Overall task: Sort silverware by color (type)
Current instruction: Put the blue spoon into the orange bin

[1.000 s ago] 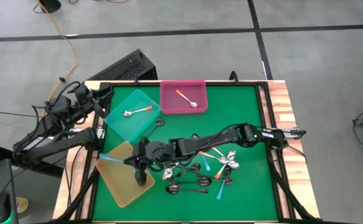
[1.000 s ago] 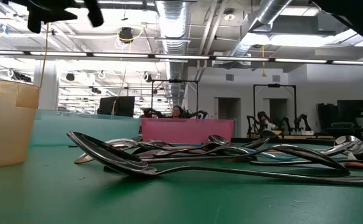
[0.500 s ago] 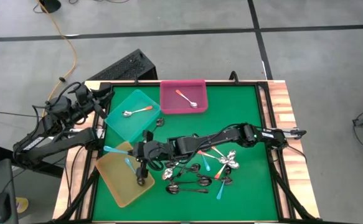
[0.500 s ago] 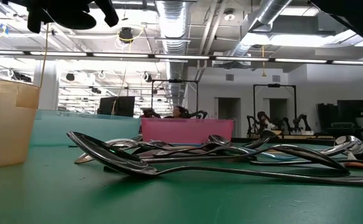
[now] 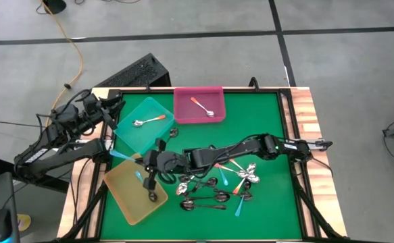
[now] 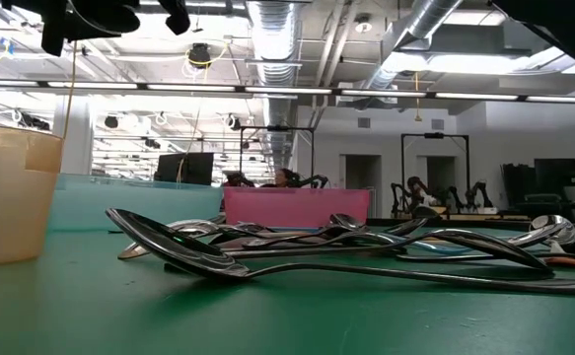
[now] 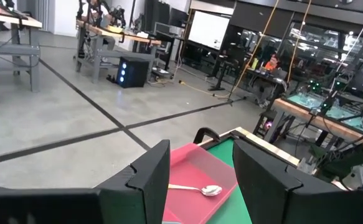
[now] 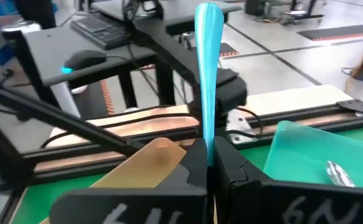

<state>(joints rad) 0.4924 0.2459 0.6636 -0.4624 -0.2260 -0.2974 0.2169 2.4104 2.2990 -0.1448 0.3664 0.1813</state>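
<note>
- right gripper (image 5: 149, 164) over the yellow plastic tray (image 5: 126, 199), jaws clamped on light blue-handled spoon (image 8: 207, 68), handle sticking out past the fingertips
- second blue spoon (image 5: 145, 187) lies inside that tray
- left gripper (image 5: 115, 102) part open, empty, beyond the tray's far-left side
- remaining spoon pile (image 5: 217, 185) right of the tray

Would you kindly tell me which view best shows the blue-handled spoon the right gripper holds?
The right wrist view: the blue handle stands clamped in the right gripper. The high view shows it small beside the yellow tray; the low and left wrist views miss it.
</note>
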